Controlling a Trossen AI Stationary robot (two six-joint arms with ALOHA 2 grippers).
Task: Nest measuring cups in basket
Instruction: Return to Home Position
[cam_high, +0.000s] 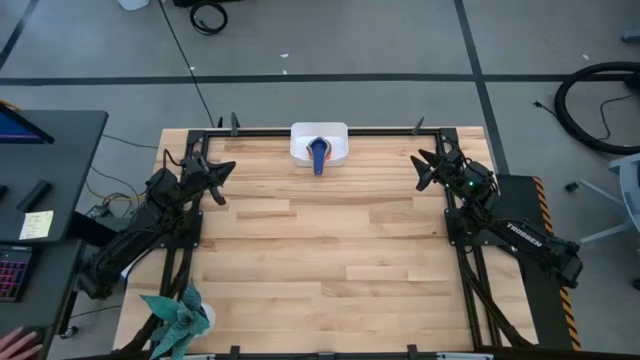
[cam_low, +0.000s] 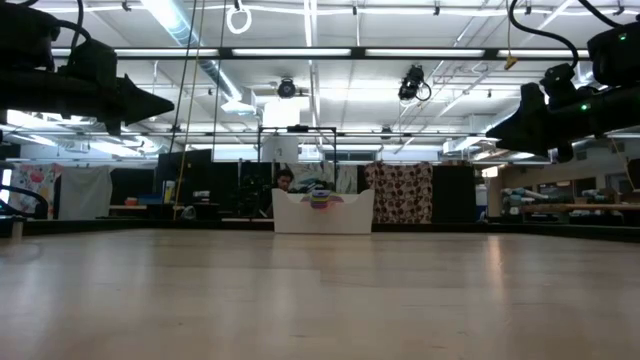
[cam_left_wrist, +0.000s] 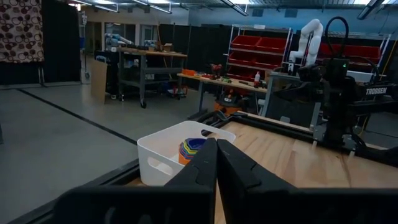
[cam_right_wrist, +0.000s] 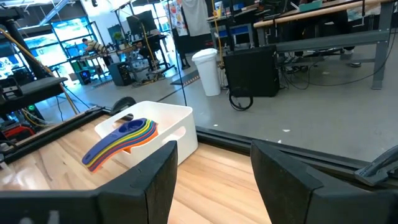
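Note:
The white basket (cam_high: 319, 143) stands at the middle of the table's far edge. The measuring cups (cam_right_wrist: 127, 138) sit nested inside it in one stack, dark blue on top, with their handles (cam_high: 318, 160) sticking out over the basket's near rim. The stack also peeks above the rim in the low view (cam_low: 320, 199) and the left wrist view (cam_left_wrist: 191, 149). My left gripper (cam_high: 224, 170) hovers shut over the table's far left part, raised off the wood. My right gripper (cam_high: 421, 168) hovers open over the far right part, also raised. Neither touches anything.
A teal spiky artificial plant (cam_high: 180, 317) stands at the table's near left corner. A desk with a monitor and keyboard (cam_high: 30, 200) lies off the table's left side. The wooden tabletop (cam_high: 330, 250) stretches between the two arms.

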